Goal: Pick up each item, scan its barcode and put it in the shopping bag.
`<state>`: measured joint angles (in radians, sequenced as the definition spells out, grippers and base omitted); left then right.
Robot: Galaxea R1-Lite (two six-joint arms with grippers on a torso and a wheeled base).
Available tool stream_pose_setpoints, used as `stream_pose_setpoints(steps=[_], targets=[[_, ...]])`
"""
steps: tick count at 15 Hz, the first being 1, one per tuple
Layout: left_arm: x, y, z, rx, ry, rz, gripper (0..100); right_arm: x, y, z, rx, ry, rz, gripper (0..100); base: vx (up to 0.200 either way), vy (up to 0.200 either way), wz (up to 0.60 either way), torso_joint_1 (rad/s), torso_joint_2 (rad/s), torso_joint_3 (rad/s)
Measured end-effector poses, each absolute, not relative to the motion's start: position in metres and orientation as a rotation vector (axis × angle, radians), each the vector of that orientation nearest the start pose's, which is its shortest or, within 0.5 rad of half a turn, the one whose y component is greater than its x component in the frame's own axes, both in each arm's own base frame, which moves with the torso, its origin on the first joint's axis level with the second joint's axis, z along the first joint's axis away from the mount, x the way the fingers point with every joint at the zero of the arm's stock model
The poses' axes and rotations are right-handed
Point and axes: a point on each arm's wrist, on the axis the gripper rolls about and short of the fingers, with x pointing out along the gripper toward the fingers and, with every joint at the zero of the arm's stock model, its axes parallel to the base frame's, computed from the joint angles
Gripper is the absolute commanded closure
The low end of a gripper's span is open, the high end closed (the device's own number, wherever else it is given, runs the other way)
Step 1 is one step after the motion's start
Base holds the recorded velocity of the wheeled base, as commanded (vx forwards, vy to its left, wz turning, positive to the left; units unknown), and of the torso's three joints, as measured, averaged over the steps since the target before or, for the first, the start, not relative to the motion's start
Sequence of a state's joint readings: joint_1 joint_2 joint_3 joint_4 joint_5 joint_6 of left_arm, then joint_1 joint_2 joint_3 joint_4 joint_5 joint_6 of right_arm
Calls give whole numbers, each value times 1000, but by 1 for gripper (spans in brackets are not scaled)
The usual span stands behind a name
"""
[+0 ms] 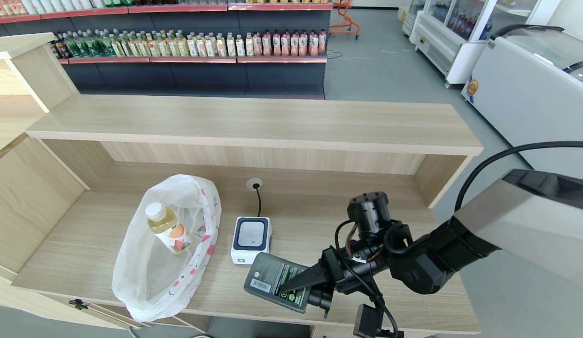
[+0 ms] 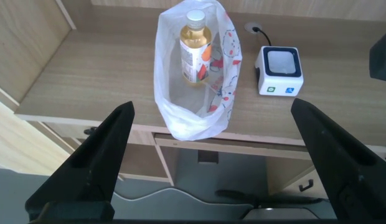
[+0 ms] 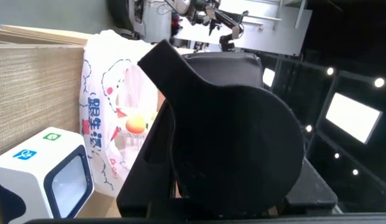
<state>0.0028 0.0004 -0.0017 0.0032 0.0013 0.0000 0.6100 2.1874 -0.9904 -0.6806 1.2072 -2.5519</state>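
My right gripper (image 1: 304,287) is shut on a dark flat bottle (image 1: 275,280) with a barcode label, held low over the counter's front edge, just right of the white scanner (image 1: 251,238). In the right wrist view the bottle (image 3: 233,124) is black between the fingers, with the scanner (image 3: 47,171) beyond it. A white shopping bag (image 1: 167,244) lies open left of the scanner and holds a yellow drink bottle (image 1: 167,227). My left gripper (image 2: 211,168) hangs open in front of the counter, higher than the bag (image 2: 196,74) and bottle (image 2: 194,50).
The wooden counter (image 1: 84,244) has a raised shelf (image 1: 253,124) behind it and side walls. The scanner's cable runs to a grommet (image 1: 254,183). Store shelves of bottles (image 1: 192,44) and freezers (image 1: 526,80) stand farther off.
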Motion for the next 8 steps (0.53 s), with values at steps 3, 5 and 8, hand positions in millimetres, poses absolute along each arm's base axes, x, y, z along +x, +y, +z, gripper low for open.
stream_pose_setpoints(steps=[3, 5, 8], targets=[[-23, 0, 76, 0, 1, 4, 0, 285, 225, 80, 2047, 2429, -1840, 100, 0, 0, 0, 0, 0, 0], [-23, 0, 76, 0, 2, 4, 0, 263, 207, 94, 2034, 2318, -2119, 100, 0, 0, 0, 0, 0, 0], [-23, 0, 76, 0, 2, 4, 0, 238, 172, 134, 2170, 2153, -2393, 100, 0, 0, 0, 0, 0, 0]])
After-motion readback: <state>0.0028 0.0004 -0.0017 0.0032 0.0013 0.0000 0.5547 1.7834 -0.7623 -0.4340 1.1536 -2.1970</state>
